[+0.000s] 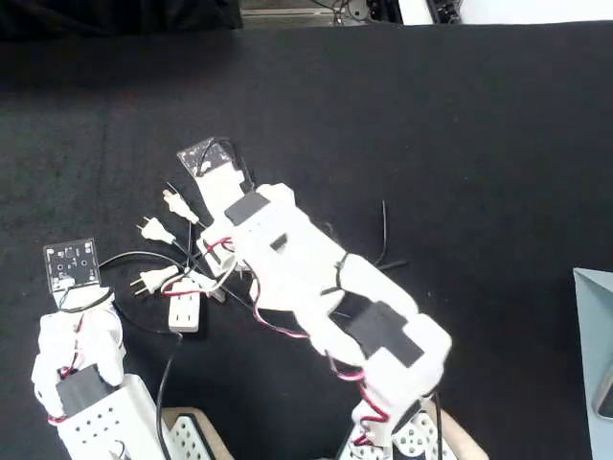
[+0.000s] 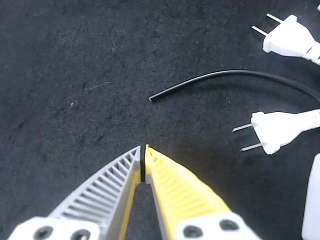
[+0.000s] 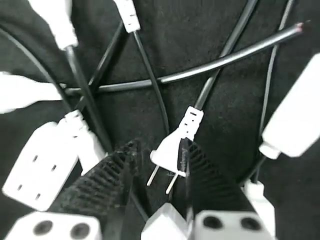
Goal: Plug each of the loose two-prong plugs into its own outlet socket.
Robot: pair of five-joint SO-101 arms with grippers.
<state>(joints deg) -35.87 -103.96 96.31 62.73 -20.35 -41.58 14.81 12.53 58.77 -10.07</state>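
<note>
In the right wrist view my right gripper (image 3: pixel 159 155) is open, its black fingers (image 3: pixel 115 170) on either side of a white two-prong plug (image 3: pixel 172 152) lying on the black mat; one finger touches the plug and the other stands apart. A white outlet block (image 3: pixel 35 170) with two sockets lies beside it. My left gripper (image 2: pixel 144 150) is shut and holds nothing, low over bare mat. Two loose white plugs (image 2: pixel 272 132) (image 2: pixel 290 37) lie beyond it, prongs toward it. From above, three plugs (image 1: pixel 175 204) (image 1: pixel 153 230) (image 1: pixel 148 283) and an outlet block (image 1: pixel 184 309) lie left of the right arm (image 1: pixel 287 259).
Black cables (image 3: pixel 200 72) cross in a tangle around the right gripper, and another white block (image 3: pixel 295 120) lies close by. A cut black cable end (image 2: pixel 152 98) lies ahead of the left gripper. The left arm (image 1: pixel 77 369) stands at the near left; a grey object (image 1: pixel 599 335) sits at the right edge.
</note>
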